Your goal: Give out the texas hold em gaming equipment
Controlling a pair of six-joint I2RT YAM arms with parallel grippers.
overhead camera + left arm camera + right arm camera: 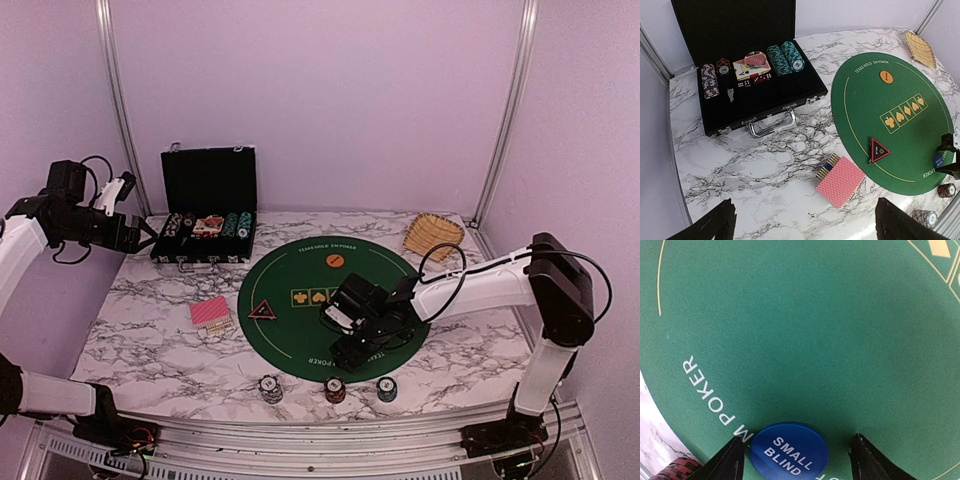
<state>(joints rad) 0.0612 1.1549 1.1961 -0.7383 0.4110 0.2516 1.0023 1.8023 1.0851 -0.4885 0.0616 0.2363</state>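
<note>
Where the right gripper [796,440] stands low over the green mat [790,330]: one blue SMALL BLIND button [789,451], flat on the felt by the POKER lettering, between the parted jaws, nearer one finger, not clamped. Left gripper [807,217]: jaws spread wide, holding nothing.

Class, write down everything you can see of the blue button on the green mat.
The blue button is a flat round disc, smooth and plastic-looking, with SMALL BLIND in white capitals on top. It lies face up on the green mat, near its edge, over the printed lettering. The right pincer straddles it, open; a gap shows on one side, contact on the other is unclear.
</note>
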